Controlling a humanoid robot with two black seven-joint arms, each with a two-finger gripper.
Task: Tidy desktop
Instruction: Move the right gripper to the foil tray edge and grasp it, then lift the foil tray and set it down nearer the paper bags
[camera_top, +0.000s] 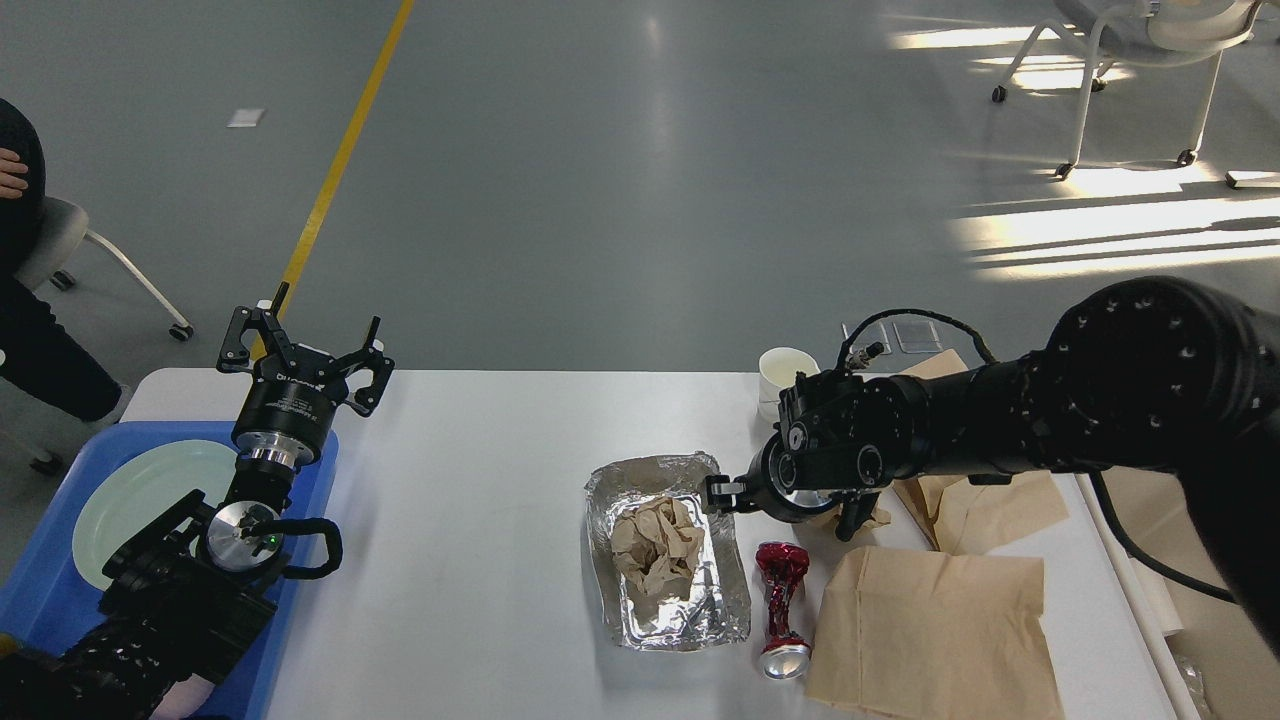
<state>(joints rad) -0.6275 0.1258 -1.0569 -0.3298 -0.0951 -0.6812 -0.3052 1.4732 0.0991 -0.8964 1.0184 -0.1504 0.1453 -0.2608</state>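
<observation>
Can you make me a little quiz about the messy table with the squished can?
1. True or false: the crushed red can lies inside the foil tray.
2. What sits in the blue tray? A) a cup B) a pale plate C) a can
3. Fill in: the crumpled brown paper rests in the ___ tray.

Key:
1. False; it lies on the desktop, beside the tray.
2. B
3. foil

Crumpled paper ball (868, 517) behind right pincer (785, 510)
</observation>
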